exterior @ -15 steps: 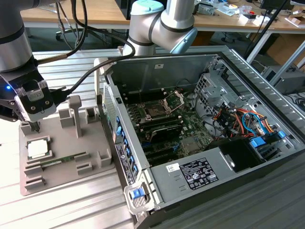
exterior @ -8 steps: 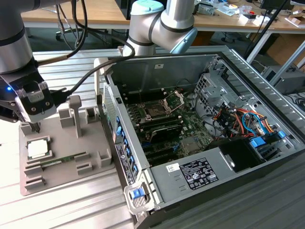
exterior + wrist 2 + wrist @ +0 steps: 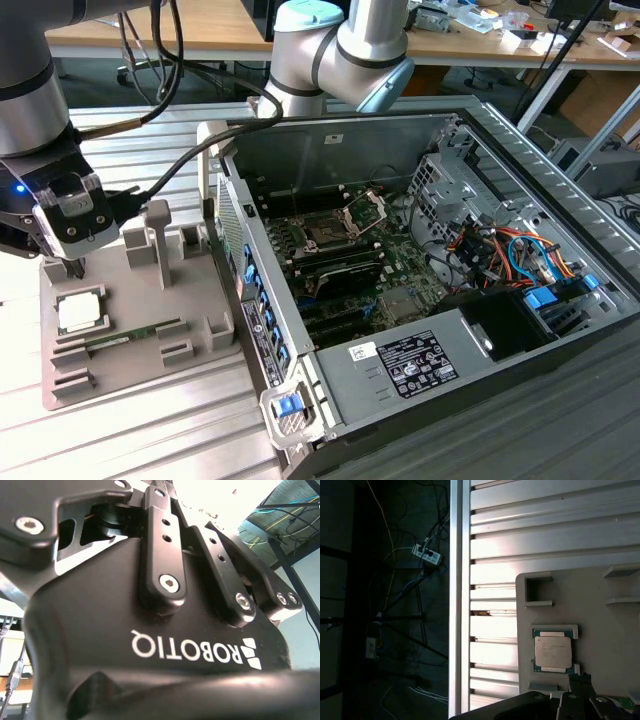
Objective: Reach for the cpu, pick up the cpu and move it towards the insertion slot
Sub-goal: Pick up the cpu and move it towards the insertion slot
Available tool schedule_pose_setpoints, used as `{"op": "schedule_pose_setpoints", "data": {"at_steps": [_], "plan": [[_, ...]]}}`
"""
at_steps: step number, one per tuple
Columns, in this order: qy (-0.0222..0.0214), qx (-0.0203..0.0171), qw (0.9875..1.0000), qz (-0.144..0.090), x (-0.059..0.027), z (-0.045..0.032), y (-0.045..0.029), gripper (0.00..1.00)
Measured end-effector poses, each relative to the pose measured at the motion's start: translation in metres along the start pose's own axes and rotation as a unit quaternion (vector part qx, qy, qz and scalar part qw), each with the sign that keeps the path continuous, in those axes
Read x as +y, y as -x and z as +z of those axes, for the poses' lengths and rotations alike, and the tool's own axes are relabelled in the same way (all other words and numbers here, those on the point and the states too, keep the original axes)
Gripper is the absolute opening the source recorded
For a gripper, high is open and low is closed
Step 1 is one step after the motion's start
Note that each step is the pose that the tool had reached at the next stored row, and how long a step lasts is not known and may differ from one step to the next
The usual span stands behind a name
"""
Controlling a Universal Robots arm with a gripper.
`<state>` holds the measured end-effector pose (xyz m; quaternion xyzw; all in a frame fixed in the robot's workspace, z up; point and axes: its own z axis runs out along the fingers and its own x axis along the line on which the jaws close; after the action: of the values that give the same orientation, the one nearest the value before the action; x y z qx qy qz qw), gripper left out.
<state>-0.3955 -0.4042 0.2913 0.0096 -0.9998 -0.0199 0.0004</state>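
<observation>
Chip (image 3: 80, 312): lower left, flat in tray (image 3: 135, 300) recess, kept square for pickup.
Gripper (image 3: 72, 262): just above chip, not gripping it; open or closed, cannot tell.
Socket (image 3: 325, 237): centre, frame raised, well apart.

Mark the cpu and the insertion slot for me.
cpu (image 3: 80, 312): exterior view, middle of its silvery top.
insertion slot (image 3: 325, 237): exterior view, dark centre of the socket.

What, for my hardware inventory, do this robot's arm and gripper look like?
The arm has silver-grey tubular segments, darker grey joints and a pale blue end cap. A black cable runs to its wrist, where a blue light glows. The gripper is black, with white lettering and hex-screwed linkage bars.
</observation>
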Motion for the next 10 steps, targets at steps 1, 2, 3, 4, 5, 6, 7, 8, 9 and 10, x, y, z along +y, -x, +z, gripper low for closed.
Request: {"op": "schedule_pose_setpoints", "data": {"at_steps": [1,2,3,4,5,6,7,8,9,10], "plan": [[0.0000,0.0000,1.0000,0.000,0.0000,0.0004,0.0000,0.11],[0.0000,0.0000,1.0000,0.000,0.0000,0.0007,0.0000,0.11],[0.0000,0.0000,1.0000,0.000,0.0000,0.0010,0.0000,0.11],[0.0000,0.0000,1.0000,0.000,-0.0001,0.0014,0.0000,0.11],[0.0000,0.0000,1.0000,0.000,-0.0001,0.0018,0.0000,0.11],[0.0000,0.0000,1.0000,0.000,-0.0001,0.0023,0.0000,0.11],[0.0000,0.0000,1.0000,0.000,-0.0001,0.0027,0.0000,0.11],[0.0000,0.0000,1.0000,0.000,-0.0001,0.0029,0.0000,0.11],[0.0000,0.0000,1.0000,0.000,-0.0002,0.0044,0.0000,0.11],[0.0000,0.0000,1.0000,0.000,-0.0003,0.0073,0.0000,0.11]]}}
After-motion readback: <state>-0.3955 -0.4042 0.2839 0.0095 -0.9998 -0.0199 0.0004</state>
